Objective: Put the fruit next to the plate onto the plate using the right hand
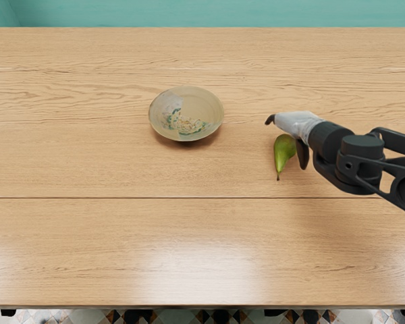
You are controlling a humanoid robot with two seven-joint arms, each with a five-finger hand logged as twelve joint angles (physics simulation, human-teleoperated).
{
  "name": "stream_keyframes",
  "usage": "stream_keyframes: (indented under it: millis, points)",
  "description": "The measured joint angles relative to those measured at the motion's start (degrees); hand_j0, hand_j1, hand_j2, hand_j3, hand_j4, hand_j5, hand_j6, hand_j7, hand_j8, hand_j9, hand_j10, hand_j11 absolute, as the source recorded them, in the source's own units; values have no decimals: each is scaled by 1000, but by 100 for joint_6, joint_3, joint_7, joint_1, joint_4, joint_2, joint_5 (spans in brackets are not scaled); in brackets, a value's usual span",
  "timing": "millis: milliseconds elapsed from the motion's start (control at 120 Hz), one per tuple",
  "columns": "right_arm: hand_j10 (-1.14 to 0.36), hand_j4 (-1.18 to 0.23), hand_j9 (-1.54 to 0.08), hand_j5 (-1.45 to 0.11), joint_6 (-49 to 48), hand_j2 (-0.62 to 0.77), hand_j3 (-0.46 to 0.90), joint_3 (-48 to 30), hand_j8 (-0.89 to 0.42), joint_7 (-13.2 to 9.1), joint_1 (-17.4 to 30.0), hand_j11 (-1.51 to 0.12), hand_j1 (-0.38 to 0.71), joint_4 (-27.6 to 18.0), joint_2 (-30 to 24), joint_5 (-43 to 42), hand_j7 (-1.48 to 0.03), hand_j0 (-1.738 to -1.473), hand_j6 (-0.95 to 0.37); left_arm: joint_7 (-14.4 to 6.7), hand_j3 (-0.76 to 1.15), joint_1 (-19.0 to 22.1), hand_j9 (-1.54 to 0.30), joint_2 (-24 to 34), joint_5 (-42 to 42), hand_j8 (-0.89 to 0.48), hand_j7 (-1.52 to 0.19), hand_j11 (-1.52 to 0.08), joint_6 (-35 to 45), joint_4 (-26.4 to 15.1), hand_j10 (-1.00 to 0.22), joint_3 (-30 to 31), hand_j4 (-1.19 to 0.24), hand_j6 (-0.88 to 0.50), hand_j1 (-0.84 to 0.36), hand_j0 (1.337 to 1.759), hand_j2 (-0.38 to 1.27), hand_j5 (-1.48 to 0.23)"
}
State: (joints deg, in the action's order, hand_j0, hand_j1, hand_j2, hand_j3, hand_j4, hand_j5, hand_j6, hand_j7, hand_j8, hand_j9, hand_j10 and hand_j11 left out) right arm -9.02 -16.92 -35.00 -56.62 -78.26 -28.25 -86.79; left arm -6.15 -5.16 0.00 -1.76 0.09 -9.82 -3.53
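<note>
The bench (88, 229) is big and made of light brown wood, with wavy grain lines running side to side and a thin dark seam across it. The front part shines a little where light falls on it. Behind it is a plain blue-green wall (202, 12), and under the front edge a strip of floor (189, 316) with small dark and light tiles shows. A round, shallow plate (163, 101) sits near the middle of the bench. It looks smooth and pale, with speckled green and white marks inside. The pear (283, 151) is not on the plate. It lies on the wood, well apart from the plate on its right. It is green and smooth, with its narrow end toward the front. The right hand (297, 125) is pale gray and sits just over the pear's wide end, on a chunky black arm (354, 162) made of round parts. I cannot tell if the fingers are open or holding the pear.
</note>
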Motion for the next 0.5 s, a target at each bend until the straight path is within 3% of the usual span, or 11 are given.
stream_keyframes:
  millis: [500]
  points:
    - [-276, -277, -355, -355, 356, -52, 0, 295, -277, 0, 93, -355, -23, 193, 238, -249, -355, -1658, -278, 0, 0, -1, -21, 0, 0, -16, -21, -21, 0, -2, -16, -2, -16, -16, 330, 1658, 3, -21]
